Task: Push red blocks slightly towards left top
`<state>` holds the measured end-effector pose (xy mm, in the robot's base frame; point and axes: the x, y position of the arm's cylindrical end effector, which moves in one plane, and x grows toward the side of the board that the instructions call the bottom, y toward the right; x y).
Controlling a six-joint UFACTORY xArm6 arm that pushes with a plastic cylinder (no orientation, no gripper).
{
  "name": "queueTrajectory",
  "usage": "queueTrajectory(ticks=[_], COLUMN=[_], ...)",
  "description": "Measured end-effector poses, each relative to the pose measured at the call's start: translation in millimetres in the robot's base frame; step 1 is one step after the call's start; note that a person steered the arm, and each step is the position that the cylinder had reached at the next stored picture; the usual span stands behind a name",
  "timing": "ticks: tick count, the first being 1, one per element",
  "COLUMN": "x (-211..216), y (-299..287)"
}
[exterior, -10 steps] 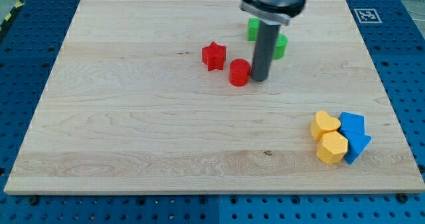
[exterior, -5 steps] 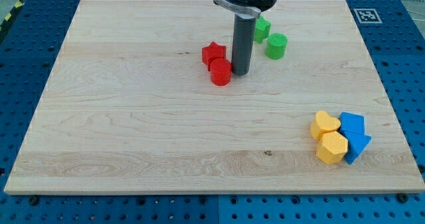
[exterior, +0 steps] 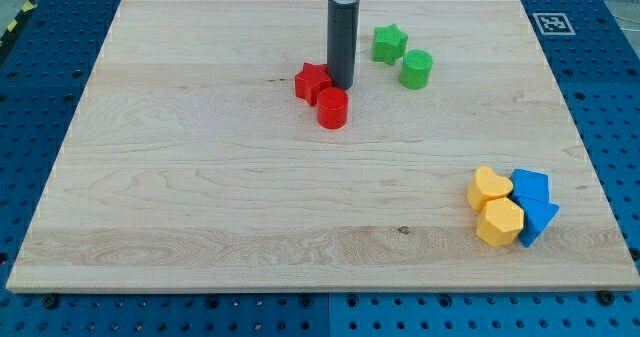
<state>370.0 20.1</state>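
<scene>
A: Tip position?

B: My tip (exterior: 342,86) is down on the board (exterior: 200,177), touching the red star (exterior: 312,81) at the star's 3 o'clock side and sitting just at 12 o'clock of the red cylinder (exterior: 332,108). No gripper on this rig, only the bare rod, so nothing is held.

A: Red blocks relative to each other?

B: Touching or nearly so. Cylinder lies at about 5 o'clock of the star. Both sit above board centre, a little toward the view's top.

A: Room at 10 to 11 o'clock of them?

B: Bare wood all the way out to the board's top edge and left edge.

A: Other blocks?

B: Green star (exterior: 389,44) and green cylinder (exterior: 416,69) at 2 o'clock of the tip, near but apart from the reds. Yellow heart (exterior: 489,188), yellow hexagon (exterior: 499,222) and two blue blocks (exterior: 533,203) clustered at 4 o'clock, close to the right edge, well apart.
</scene>
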Motion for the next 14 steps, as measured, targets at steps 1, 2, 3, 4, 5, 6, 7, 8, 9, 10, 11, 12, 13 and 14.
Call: queueTrajectory(ticks=[1, 2, 3, 4, 5, 6, 7, 8, 9, 10, 11, 12, 13, 14], x=[4, 5, 5, 13, 29, 41, 56, 59, 64, 67, 67, 67, 67, 68], y=[-12, -17, -1, 26, 34, 34, 31, 31, 28, 22, 14, 9, -9, -10])
